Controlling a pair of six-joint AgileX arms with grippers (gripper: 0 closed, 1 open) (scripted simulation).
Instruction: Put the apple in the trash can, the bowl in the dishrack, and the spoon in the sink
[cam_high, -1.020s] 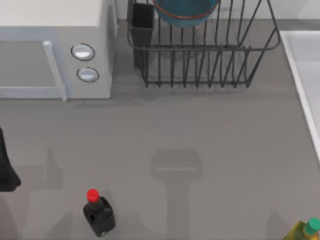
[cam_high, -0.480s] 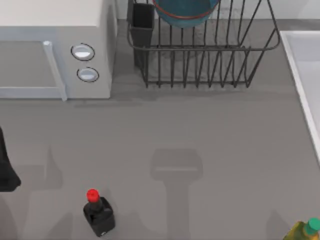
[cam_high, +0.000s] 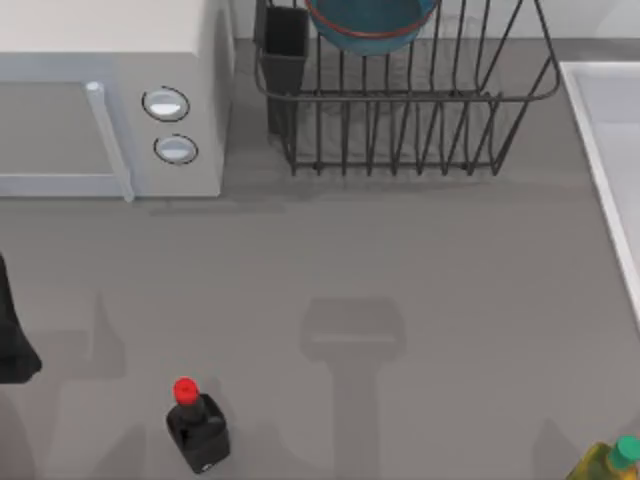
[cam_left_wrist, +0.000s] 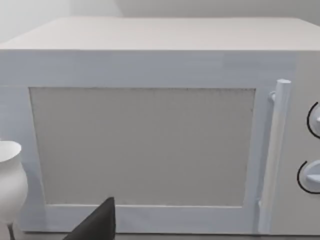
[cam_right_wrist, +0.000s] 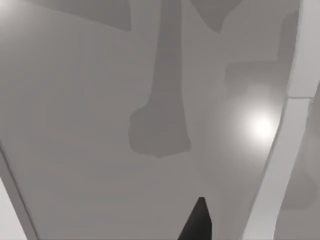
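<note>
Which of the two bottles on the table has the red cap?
The dark bottle near the table's front left has the red cap. The other, a yellowish bottle at the front right corner, has a green cap.

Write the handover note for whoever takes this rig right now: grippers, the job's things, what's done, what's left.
Left arm: parked at the table's left edge, its wrist camera facing the microwave.
Right gripper: one dark fingertip shows in the right wrist view, over a pale flat surface with a raised rim.
Bowl: sits in the dishrack at the back. That step looks done.
Sink: at the table's right edge.
Apple and spoon: I cannot locate either, so treat both steps as unconfirmed and check the sink and trash can before going on.
Also standing: a dark bottle front left, a yellow bottle front right.
</note>
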